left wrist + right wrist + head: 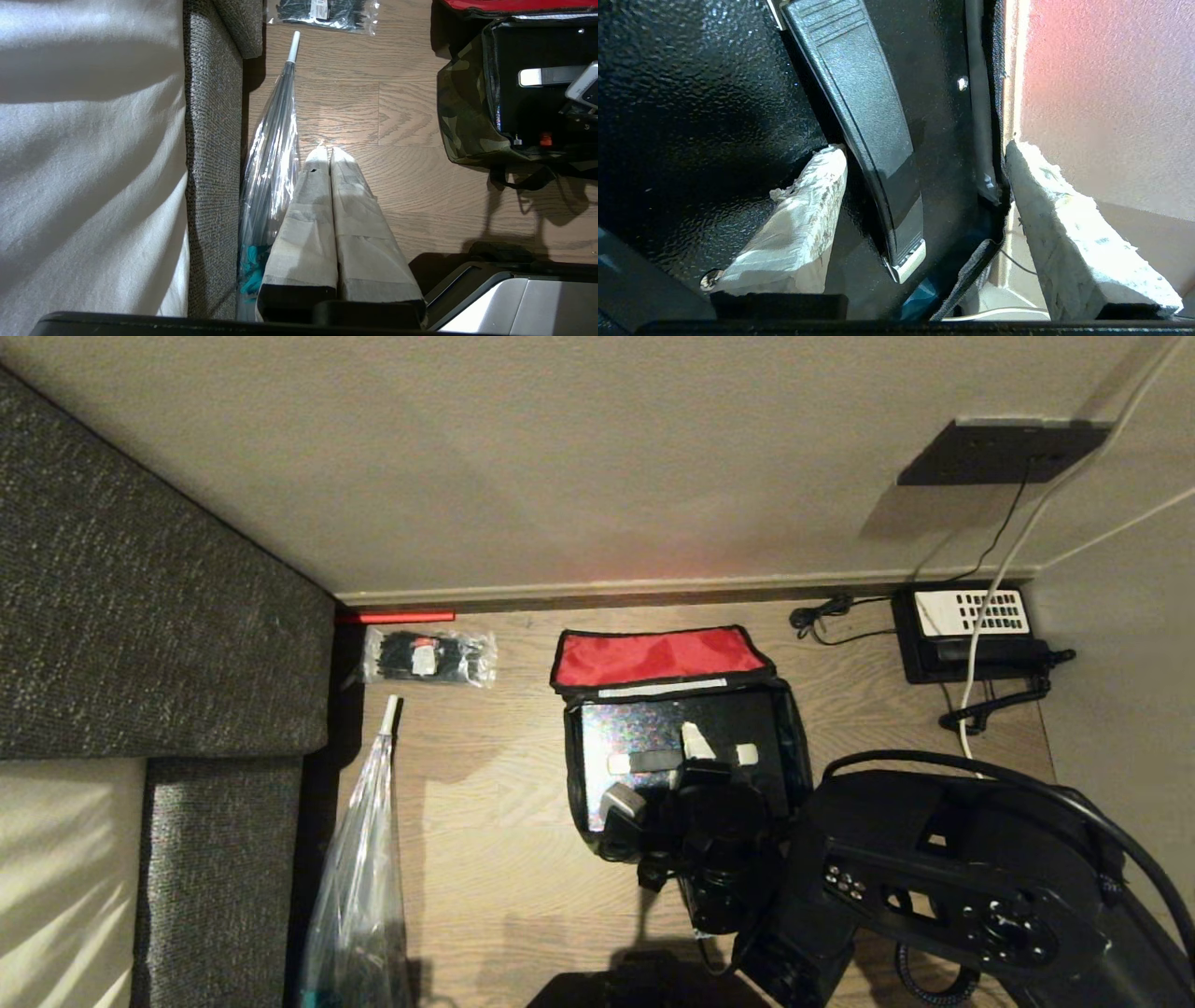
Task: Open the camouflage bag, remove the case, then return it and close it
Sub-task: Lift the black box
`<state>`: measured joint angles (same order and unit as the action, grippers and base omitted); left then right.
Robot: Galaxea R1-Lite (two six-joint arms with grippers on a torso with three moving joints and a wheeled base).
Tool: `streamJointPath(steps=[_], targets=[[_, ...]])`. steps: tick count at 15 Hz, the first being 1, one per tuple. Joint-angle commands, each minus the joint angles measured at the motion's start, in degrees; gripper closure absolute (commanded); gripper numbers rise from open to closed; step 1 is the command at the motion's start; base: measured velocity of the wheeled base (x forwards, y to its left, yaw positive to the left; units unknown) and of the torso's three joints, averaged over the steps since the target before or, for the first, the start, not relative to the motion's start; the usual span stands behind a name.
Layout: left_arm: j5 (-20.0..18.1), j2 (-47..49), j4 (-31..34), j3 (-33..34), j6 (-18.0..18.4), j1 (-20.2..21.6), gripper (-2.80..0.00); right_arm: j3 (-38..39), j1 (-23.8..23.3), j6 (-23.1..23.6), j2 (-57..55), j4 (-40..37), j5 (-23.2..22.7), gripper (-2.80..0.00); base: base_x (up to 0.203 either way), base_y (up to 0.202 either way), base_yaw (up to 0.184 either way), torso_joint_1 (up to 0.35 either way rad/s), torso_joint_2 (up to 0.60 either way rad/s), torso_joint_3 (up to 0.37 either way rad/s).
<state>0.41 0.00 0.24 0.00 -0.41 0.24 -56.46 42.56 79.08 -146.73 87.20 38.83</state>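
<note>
The right gripper (719, 747) hangs spread open over the case (635, 728), one finger (803, 219) beside the handle (864, 126). The case (glittery face up) lies inside the camouflage bag (462, 116) on the floor (495, 821), red lid (658, 656) flipped back. The left gripper (329, 154) is pressed closed, parked beside an umbrella (271, 154).

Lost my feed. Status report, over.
Right gripper open over the case, fingers straddling its handle. Left gripper shut, parked by the umbrella. Bag open, case inside. Nothing in the way.
</note>
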Motion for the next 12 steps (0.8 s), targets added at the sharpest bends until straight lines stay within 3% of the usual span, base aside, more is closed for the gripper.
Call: streamJointPath(steps=[1,12], targets=[[0.0,0.0,0.0,0.2,0.0,0.0,0.00,1.8,0.1,-0.2,3.1,0.5,0.4,-2.80,0.000,0.000,0.000,0.000,0.00,0.000],[0.0,0.0,0.0,0.2,0.0,0.0,0.00,-0.1,-0.4,-1.6,2.3,0.5,1.2,-2.80,0.000,0.000,0.000,0.000,0.00,0.000]])
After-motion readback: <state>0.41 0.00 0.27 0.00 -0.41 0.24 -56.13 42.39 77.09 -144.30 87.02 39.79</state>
